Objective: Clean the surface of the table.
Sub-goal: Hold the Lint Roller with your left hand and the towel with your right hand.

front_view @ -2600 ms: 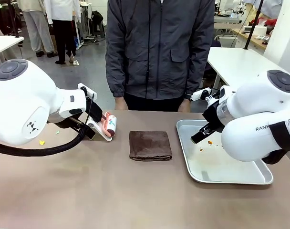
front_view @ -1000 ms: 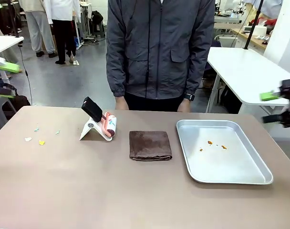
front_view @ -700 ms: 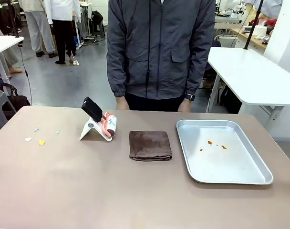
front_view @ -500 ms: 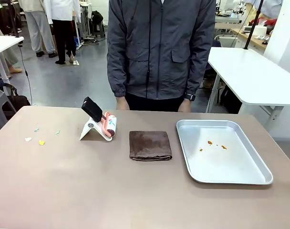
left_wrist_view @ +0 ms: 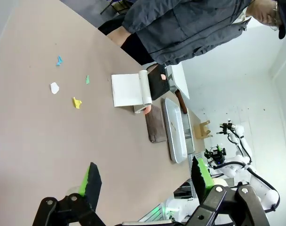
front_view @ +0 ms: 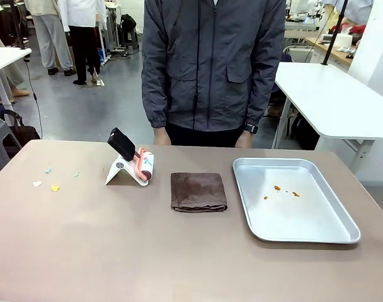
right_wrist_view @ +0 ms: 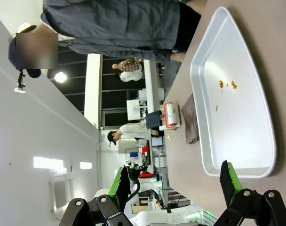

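Note:
The taupe-brown table (front_view: 147, 245) carries several small paper scraps (front_view: 55, 187) near its left end. In the left wrist view those scraps (left_wrist_view: 76, 102) lie on the table (left_wrist_view: 35, 141) well ahead of my left gripper (left_wrist_view: 146, 178), which hangs open and holds nothing. My right gripper (right_wrist_view: 175, 181) is open too, off the near end of the silver tray (right_wrist_view: 195, 94), with the table (right_wrist_view: 274, 37) beyond it. A folded brown cloth (front_view: 198, 191) lies at the table's middle.
A lint roller (front_view: 143, 165) leans on a white stand left of the cloth. The tray (front_view: 261, 226) at the right holds a few orange crumbs (front_view: 286, 190). A person in a dark jacket (front_view: 210, 63) stands at the far edge. White tables flank the sides.
Both arms have drawn back from over the table and left the front view. Roller, cloth, tray and scraps have not moved.

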Controlling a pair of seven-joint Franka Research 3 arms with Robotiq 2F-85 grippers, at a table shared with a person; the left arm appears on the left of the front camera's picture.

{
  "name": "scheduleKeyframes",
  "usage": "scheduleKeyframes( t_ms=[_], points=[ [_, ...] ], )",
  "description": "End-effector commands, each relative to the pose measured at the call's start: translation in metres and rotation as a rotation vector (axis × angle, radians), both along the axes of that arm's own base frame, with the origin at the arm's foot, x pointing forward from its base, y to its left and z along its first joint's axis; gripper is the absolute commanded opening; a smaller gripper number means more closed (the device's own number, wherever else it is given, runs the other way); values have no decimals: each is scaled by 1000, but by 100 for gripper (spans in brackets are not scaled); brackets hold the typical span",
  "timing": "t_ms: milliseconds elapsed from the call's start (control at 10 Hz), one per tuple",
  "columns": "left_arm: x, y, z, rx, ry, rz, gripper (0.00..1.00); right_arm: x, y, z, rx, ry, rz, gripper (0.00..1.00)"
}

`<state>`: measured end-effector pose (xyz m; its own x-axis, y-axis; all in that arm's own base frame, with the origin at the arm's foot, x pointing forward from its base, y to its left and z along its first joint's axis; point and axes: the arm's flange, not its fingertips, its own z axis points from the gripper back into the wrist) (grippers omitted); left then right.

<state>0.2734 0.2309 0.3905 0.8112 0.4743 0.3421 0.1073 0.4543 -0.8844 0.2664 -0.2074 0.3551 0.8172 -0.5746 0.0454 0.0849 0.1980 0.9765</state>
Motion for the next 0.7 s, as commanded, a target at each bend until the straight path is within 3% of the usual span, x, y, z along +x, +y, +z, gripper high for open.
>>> scheduleKeyframes(
  t_ms=[0, 300, 400, 600],
  points=[
    [-4, 1, 2, 13, -5, -15, 100, -2, 1, 6, 11, -10, 7, 100],
    [-4, 1, 2, 13, -5, -15, 100, 0, 1, 1, -1, 2, 6, 100],
    [-1, 0, 1, 11, 6, 1, 100, -1, 13, 8, -78, -47, -34, 100],
    [26, -32, 45, 169, 54, -31, 100, 6, 56, 46, -292, -129, -65, 100]
  ],
)
